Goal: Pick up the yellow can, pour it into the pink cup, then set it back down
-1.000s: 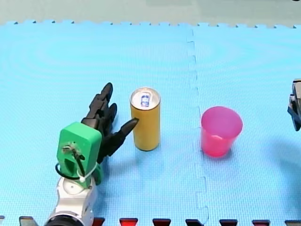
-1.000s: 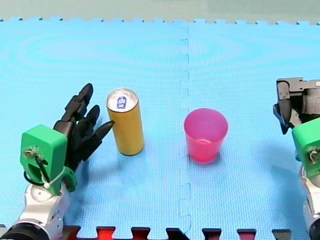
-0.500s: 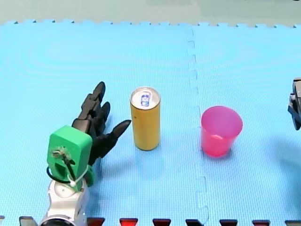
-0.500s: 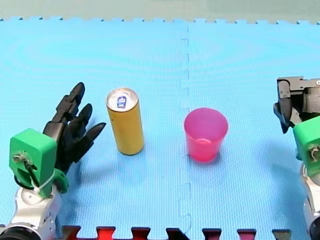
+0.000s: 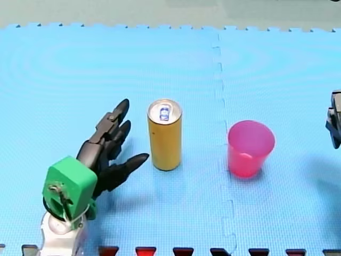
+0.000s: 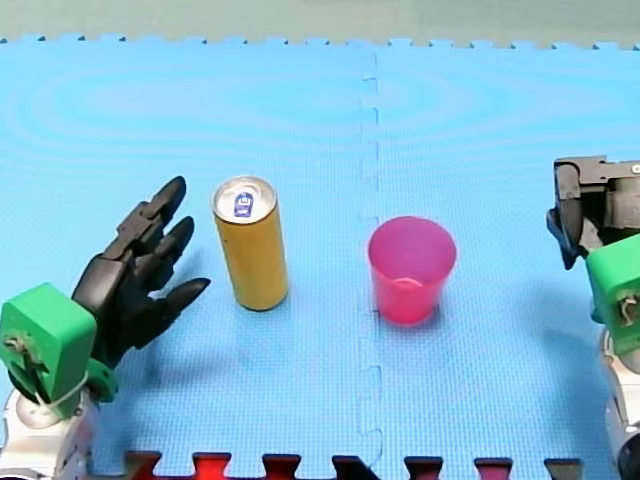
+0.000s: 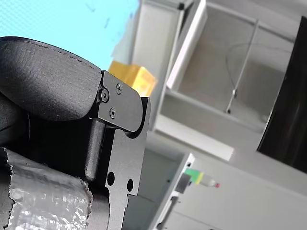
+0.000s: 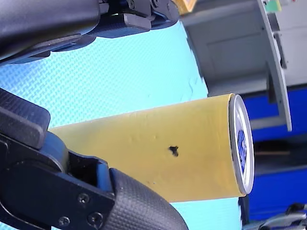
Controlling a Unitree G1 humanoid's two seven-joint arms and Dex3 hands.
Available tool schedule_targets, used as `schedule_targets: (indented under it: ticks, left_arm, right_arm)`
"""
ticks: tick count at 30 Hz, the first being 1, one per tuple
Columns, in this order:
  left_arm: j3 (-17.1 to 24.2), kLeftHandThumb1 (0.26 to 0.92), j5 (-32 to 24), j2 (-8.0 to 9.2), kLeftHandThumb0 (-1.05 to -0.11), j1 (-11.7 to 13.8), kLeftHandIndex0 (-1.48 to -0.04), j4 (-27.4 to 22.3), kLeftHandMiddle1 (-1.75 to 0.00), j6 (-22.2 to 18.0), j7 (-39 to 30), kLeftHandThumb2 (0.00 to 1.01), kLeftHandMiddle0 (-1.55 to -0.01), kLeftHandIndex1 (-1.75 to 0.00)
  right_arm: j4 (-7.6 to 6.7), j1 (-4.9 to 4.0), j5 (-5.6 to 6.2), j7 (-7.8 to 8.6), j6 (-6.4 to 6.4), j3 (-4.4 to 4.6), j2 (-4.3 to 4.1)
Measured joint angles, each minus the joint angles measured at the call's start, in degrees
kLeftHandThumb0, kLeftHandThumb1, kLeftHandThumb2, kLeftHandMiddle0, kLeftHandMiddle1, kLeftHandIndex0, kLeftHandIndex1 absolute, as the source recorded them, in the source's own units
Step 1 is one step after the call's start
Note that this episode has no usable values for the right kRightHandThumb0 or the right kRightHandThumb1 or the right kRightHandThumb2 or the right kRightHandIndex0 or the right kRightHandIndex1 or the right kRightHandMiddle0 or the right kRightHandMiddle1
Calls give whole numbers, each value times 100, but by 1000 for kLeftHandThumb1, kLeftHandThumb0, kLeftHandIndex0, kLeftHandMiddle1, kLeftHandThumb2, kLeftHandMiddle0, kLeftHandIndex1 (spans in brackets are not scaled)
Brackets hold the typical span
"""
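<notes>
From my head feed, the left hand is low on the left side of the blue foam mat, just ahead of its green wrist block. It is released and holds nothing. It sits at about 8 o'clock from the yellow can, near it but apart from it. The can stands upright on the mat, a little left of the middle, with its silver lid and pull tab facing up. In the second wrist view I see the same can from close by, with a small dark mark on its yellow side and black hand parts in front of it. From that view I cannot tell if anything touches it. A seam in the mat runs from 12 o'clock to 6 o'clock between the can and the pink cup. The cup stands upright at 3 o'clock from the can, clear of it, with its mouth open upward. The right hand is at the far right edge, at about 2 o'clock from the cup and well apart from it. It is released and holds nothing.
</notes>
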Motion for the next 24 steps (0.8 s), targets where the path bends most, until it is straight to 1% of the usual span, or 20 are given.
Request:
schedule_targets:
  ticks: [10,19,24]
  left_arm:
    - [-158,805,26,83,-1048,140,-124,-471,0,342,-62,4,-128,0]
    - [-201,814,17,103,-1048,152,-116,-629,0,581,-37,6,-124,0]
    - [-210,815,12,100,-1048,152,-114,-656,0,595,-16,5,-123,0]
  right_arm:
    - [53,-19,-11,-26,0,3,3]
    - [142,-39,-14,-37,0,-1,-5]
    - [193,-54,-10,-35,-14,-5,-10]
